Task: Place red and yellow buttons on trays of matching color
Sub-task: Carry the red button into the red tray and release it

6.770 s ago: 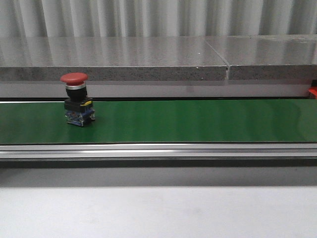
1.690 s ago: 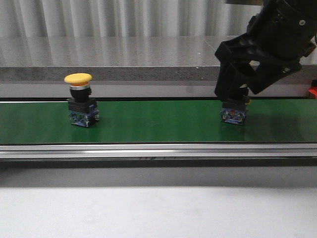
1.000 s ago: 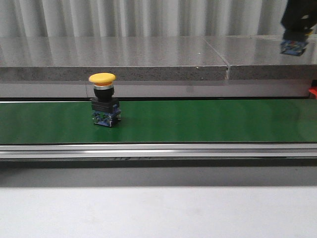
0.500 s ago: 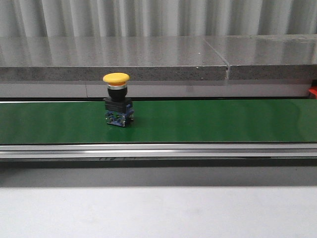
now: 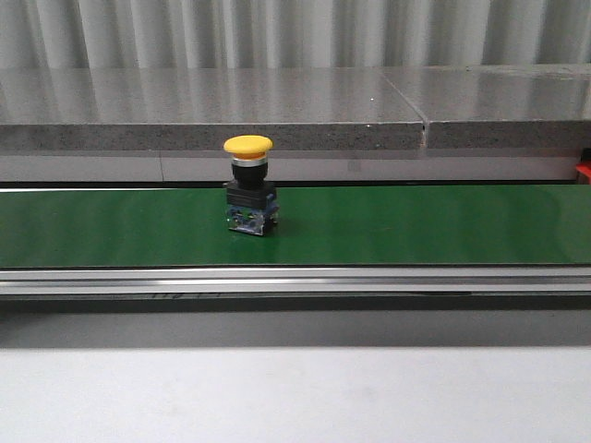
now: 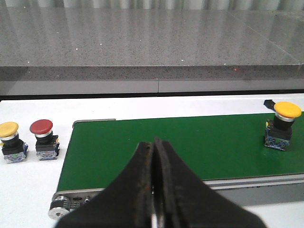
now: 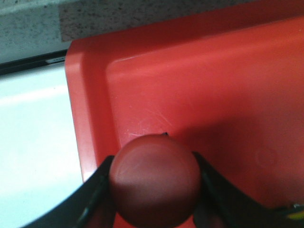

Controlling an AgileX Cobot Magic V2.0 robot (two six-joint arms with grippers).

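Observation:
A yellow button (image 5: 249, 197) stands upright on the green belt (image 5: 416, 226) left of centre; the left wrist view shows it too (image 6: 283, 126). My left gripper (image 6: 153, 142) is shut and empty, hanging over the belt's near end. Beside that end, on the white table, stand a second yellow button (image 6: 10, 141) and a red button (image 6: 43, 139). My right gripper (image 7: 154, 183) is shut on a red button (image 7: 154, 178) over the red tray (image 7: 228, 95), near the tray's corner. Neither arm appears in the front view. No yellow tray is in view.
A grey stone ledge (image 5: 277, 111) runs behind the belt, and a metal rail (image 5: 295, 280) runs along its front. A sliver of red (image 5: 583, 172) shows at the far right edge of the front view. White table (image 7: 33, 142) lies beside the red tray.
The yellow button has ridden the belt to the right. The right arm lifted the red button off the belt and left the front view.

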